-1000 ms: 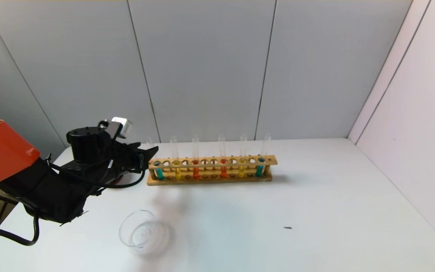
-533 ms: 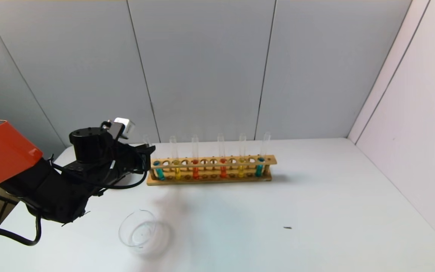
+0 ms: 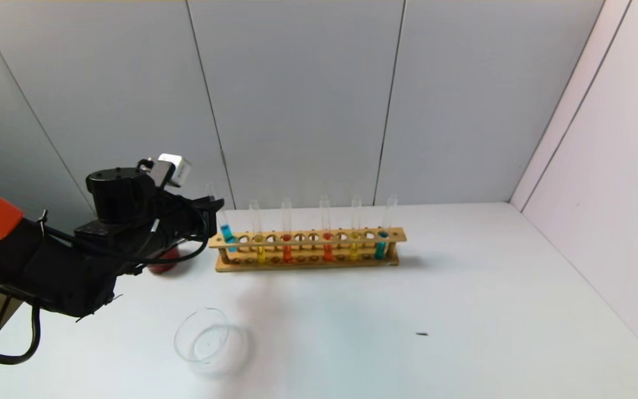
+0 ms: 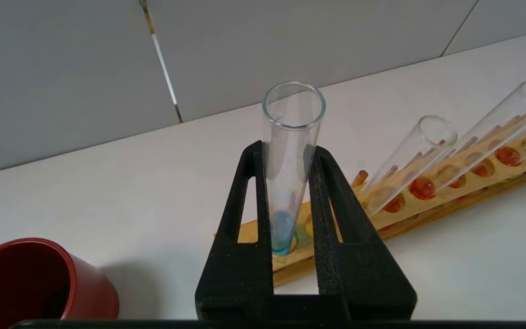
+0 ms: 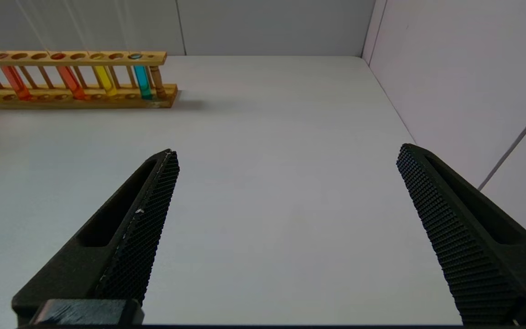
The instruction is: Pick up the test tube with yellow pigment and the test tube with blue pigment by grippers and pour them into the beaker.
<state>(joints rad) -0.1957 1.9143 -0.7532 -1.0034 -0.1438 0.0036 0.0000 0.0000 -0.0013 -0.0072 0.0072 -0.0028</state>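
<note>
Beaker (image 3: 208,339) before rack's (image 3: 308,246) left end

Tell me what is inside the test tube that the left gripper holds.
The test tube with blue pigment holds blue liquid at its bottom only; its upper part is clear. The left gripper covers its sides.

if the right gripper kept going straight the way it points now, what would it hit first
Probably nothing nearby: the right gripper, open, points over bare table toward the back wall. The wooden rack sits off to the side, out of its line, though depth is unclear.

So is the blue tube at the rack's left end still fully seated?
No: the blue tube, clamped in the left gripper, sits raised and tilted.
</note>
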